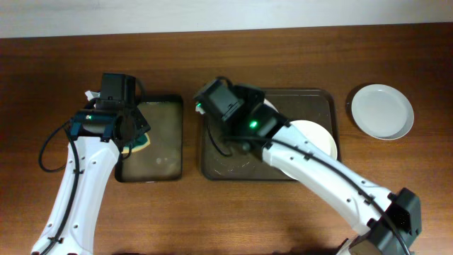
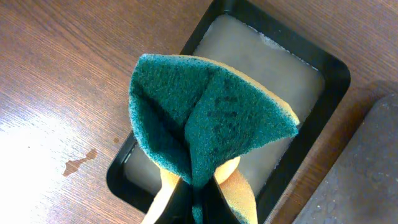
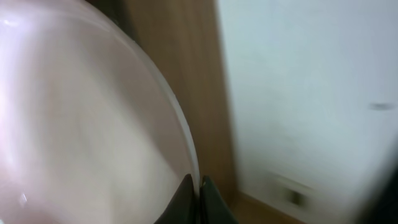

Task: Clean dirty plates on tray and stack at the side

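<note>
Left claw (image 2: 196,198) clenched on folded sponge (image 2: 211,118): dark green scouring face, yellow foam core, above black tray (image 2: 333,81) holding cloudy liquid. Right claw (image 3: 199,186), over 9 o'clock half of brown tray (image 1: 212,166), grasping rim of pale pink plate (image 3: 81,124), glossy, round. Second plate (image 1: 320,133) lies flat in tray's 3 o'clock half, partly under arm. Third plate (image 1: 382,111) on wood-grain desk (image 1: 283,57), 3 o'clock of tray, apart.

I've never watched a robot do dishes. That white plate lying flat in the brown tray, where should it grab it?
Probably by the rim. The plate lies flat and shallow, so only its thin edge fits between jaws. Its right edge sits close to the tray wall, so come from above at its left, over bare tray floor.
</note>
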Controlling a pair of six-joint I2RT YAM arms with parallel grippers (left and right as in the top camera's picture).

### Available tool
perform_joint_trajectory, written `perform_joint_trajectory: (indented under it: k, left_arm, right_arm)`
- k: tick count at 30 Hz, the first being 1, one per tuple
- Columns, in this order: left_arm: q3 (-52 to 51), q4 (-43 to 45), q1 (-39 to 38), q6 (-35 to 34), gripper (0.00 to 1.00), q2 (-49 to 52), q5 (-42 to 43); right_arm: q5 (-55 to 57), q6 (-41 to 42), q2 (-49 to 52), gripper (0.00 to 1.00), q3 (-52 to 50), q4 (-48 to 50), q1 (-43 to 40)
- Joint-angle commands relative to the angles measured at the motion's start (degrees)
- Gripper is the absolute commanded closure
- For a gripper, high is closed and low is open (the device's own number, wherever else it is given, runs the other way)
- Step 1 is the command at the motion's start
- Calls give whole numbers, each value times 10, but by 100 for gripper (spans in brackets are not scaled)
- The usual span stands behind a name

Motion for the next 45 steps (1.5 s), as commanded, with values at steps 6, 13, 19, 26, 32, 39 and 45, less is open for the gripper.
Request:
perform_joint_trajectory:
  k: [6,13,19,26,32,39,45]
  left_arm:
    - [3,-2,2,-2,100,-2,0]
    - [-5,-2,2,-2,100,-2,0]
    - [-28,6,2,-2,100,-2,0]
    - [-30,31,2,-2,100,-2,0]
    - [-30,37,2,-2,100,-2,0]
    - [-30,36,2,-2,100,-2,1]
    - [-30,34,2,-2,100,-2,0]
  right_arm:
    - [-142,369,-4,96,9,-14,-293]
    - [-500,431,50,96,9,-45,-622]
    - [-511,441,115,96,9,-50,-792]
    - [-511,441,159,93,9,-2,-880]
    - [-532,441,161,59,9,21,-865]
    - [-555,436,161,55,9,8,-800]
    - [-460,437,161,59,9,1,-742]
